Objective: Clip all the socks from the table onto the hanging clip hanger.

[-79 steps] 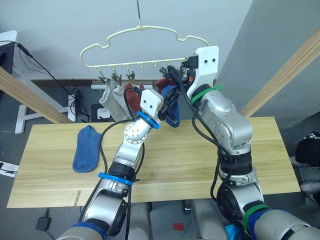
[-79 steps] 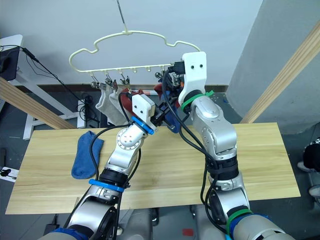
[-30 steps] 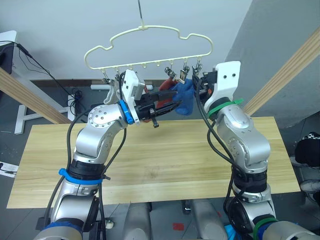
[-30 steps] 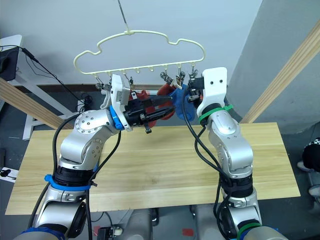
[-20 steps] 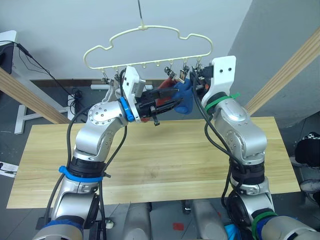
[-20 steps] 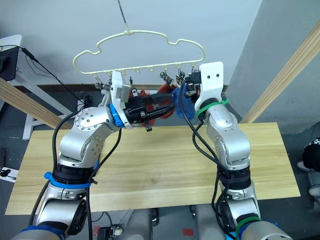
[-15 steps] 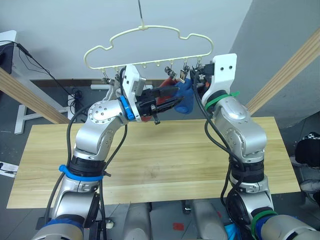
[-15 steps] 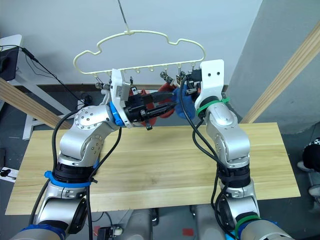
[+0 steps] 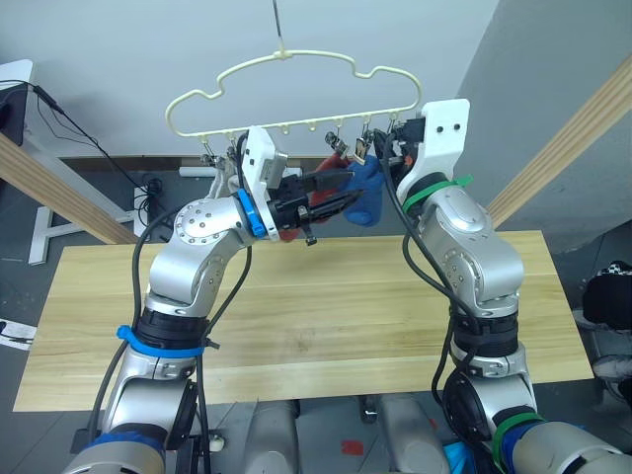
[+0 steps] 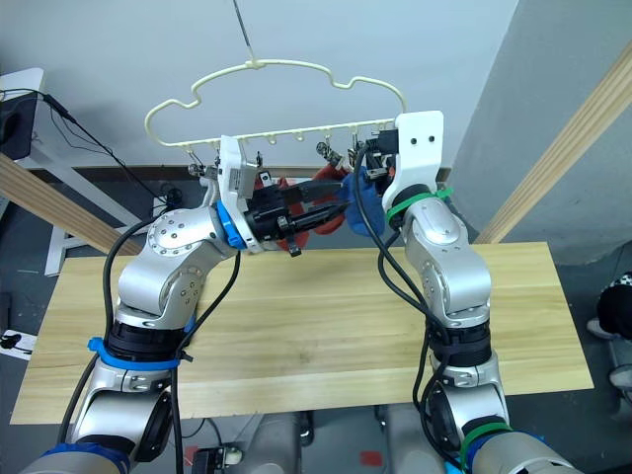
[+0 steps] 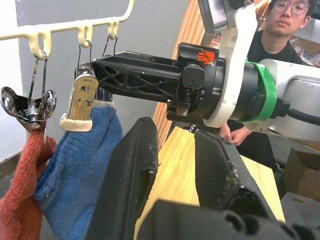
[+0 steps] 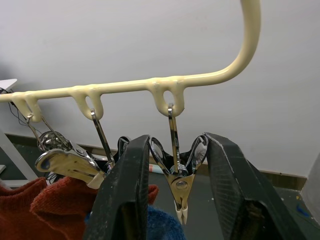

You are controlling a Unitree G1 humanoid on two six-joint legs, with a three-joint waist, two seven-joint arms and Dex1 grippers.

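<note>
My right gripper [image 12: 172, 197] is raised to the cream-coloured wire clip hanger [image 9: 286, 59], its black fingers apart on either side of the end grey metal clip [image 12: 178, 177], touching nothing I can make out. My left gripper [image 11: 175, 165] points at the blue knit sock [image 9: 365, 195], fingers apart and empty. That sock hangs clipped beside a rust-red sock [image 11: 20, 185], above the light wooden plank table [image 9: 326, 316].

On the clip hanger [image 9: 292, 77]: six clips, one blue sock [image 9: 363, 194], at least one rust-red sock [image 11: 17, 190] visible; others hidden.
</note>
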